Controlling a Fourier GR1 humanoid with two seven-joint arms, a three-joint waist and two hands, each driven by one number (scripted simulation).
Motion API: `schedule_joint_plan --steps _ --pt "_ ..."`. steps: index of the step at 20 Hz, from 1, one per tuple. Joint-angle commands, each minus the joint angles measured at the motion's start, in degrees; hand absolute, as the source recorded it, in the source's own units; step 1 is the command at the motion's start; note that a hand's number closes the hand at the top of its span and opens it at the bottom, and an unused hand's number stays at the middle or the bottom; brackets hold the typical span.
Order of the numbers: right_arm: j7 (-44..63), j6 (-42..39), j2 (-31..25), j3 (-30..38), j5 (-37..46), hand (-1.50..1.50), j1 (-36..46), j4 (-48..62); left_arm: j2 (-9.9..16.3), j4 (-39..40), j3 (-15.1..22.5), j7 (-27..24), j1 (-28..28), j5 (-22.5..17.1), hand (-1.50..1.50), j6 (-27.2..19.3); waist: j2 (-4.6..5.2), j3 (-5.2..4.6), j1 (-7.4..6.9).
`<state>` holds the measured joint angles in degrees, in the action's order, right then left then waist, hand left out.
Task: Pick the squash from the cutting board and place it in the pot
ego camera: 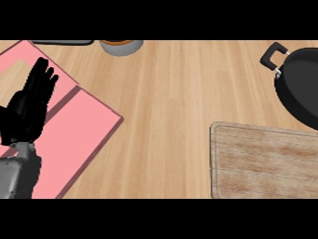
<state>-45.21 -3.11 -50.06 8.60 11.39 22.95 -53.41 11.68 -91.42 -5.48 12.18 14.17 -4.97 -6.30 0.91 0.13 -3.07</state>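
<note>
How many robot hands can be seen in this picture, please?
1. The left hand shows at the view's left, open with fingers up, over the pink mat. The right hand is out of view.

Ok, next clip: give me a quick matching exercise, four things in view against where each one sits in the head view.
Things:
1. black round pot with a side handle
2. pale wooden cutting board
3. flat pink mat
4. grey cup with an orange inside

Places:
A. left side, under the left hand, which rests open with fingers up
B. top edge, left of centre
C. lower right
D. right edge, upper part

Pairs: 1-D, 2-C, 3-A, 4-B

No squash shows on the board; the right hand is out of view.
</note>
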Motion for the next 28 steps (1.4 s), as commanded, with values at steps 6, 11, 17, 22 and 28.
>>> schedule_joint_plan --steps 6,11,17,22,28 --pt "-9.2 5.8 6.2 -4.6 11.1 1.5 14.8 26.2 0.2 2.1 -0.9 0.1 2.3 0.6 0.0 -0.5 0.08 0.03 0.37" --pt "-5.6 -3.5 5.5 -5.5 11.9 -1.5 19.1 34.6 -0.9 -1.5 0.6 0.3 -0.3 0.7 0.0 -0.4 0.3 0.1 -0.66" --pt "-11.4 -14.9 8.5 -5.4 10.6 -1.5 23.0 38.8 0.2 -0.9 -0.3 -0.5 0.4 0.1 0.0 0.8 0.4 0.14 -0.47" --pt "-11.2 -23.3 9.4 1.3 2.6 -1.5 24.4 42.2 -0.4 -1.8 -0.1 2.3 0.8 0.1 0.0 -0.4 0.3 0.25 -0.13" --pt "-6.9 -31.9 3.8 4.6 -1.3 -1.5 26.0 45.3 -0.1 -2.4 -0.2 2.1 0.9 0.0 0.0 0.0 0.65 0.3 -0.38"
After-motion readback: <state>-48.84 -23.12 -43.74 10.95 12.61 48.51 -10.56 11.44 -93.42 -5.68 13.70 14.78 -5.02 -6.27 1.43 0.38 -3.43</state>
